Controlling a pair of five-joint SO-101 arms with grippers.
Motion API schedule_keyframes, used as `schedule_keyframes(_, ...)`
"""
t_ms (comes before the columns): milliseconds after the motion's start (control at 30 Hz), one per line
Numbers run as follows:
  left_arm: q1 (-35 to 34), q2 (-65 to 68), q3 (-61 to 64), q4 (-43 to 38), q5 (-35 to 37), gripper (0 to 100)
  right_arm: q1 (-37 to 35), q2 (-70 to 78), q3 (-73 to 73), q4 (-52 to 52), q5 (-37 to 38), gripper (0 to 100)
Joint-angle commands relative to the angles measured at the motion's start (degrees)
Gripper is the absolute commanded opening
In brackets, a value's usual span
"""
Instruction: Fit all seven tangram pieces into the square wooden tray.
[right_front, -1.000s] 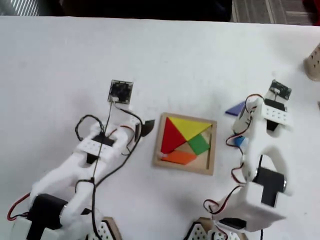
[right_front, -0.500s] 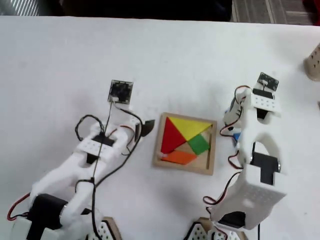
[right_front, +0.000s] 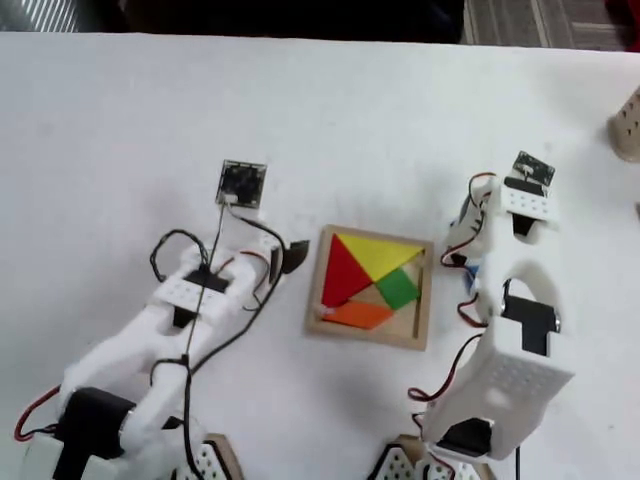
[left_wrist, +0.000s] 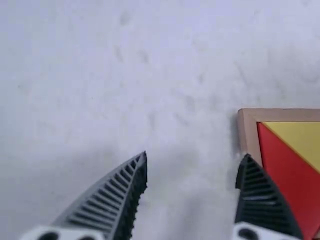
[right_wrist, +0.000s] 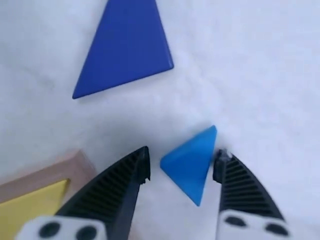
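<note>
The square wooden tray (right_front: 318, 322) lies mid-table holding a red triangle (right_front: 343, 272), a yellow triangle (right_front: 380, 251), a green piece (right_front: 399, 288) and an orange piece (right_front: 357, 315). My right gripper (right_wrist: 181, 162) stands open with a small light-blue triangle (right_wrist: 191, 161) lying on the table between its fingers. A larger dark-blue triangle (right_wrist: 127, 47) lies just beyond it. The tray's corner (right_wrist: 45, 176) and a yellow piece (right_wrist: 32, 206) show beside the right gripper. My left gripper (left_wrist: 192, 172) is open over bare table, just off the tray's edge (left_wrist: 244, 131), with the red triangle (left_wrist: 290, 172) nearby.
A small camera board (right_front: 241, 182) on a cable is mounted on my left arm, left of the tray. A perforated wooden object (right_front: 627, 125) stands at the right edge. The white table runs open toward the far side.
The right arm has swung toward the tray and lowered, covering the dark-blue triangle in the high view. The left arm has not moved.
</note>
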Motion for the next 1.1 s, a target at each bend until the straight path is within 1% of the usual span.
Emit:
schedule_keyframes(0,0.04,-0.48,-2.99,0.35,0.00,29,2.59,-0.13,-1.23,0.48,-0.18,16.1)
schedule_keyframes(100,0.04,-0.48,-2.99,0.35,0.00,29,2.77,-0.13,-1.14,2.07,2.90,11.5)
schedule_keyframes(400,0.04,-0.48,-3.08,0.35,0.00,29,2.51,-0.31,-1.14,5.49,5.10,11.5)
schedule_keyframes(467,0.04,-0.48,-3.08,0.35,0.00,29,1.63,-0.92,-1.32,7.08,8.09,14.4)
schedule_keyframes(567,0.04,-0.48,-3.08,0.35,0.00,29,0.04,-1.89,-0.79,8.40,9.76,20.7)
schedule_keyframes(600,0.04,-0.48,-3.08,0.35,0.00,29,-0.13,-2.15,-0.09,8.31,9.85,20.9)
schedule_keyframes(700,0.04,-0.48,-3.08,0.35,0.00,29,-0.75,-2.59,1.23,8.31,13.19,20.1)
schedule_keyframes(1000,0.04,-0.48,-3.08,0.44,0.00,29,-0.75,-3.21,2.20,6.46,13.89,19.9)
schedule_keyframes(1067,0.04,-0.48,-3.08,0.44,0.00,29,-0.57,-3.12,2.20,6.20,14.07,16.6)
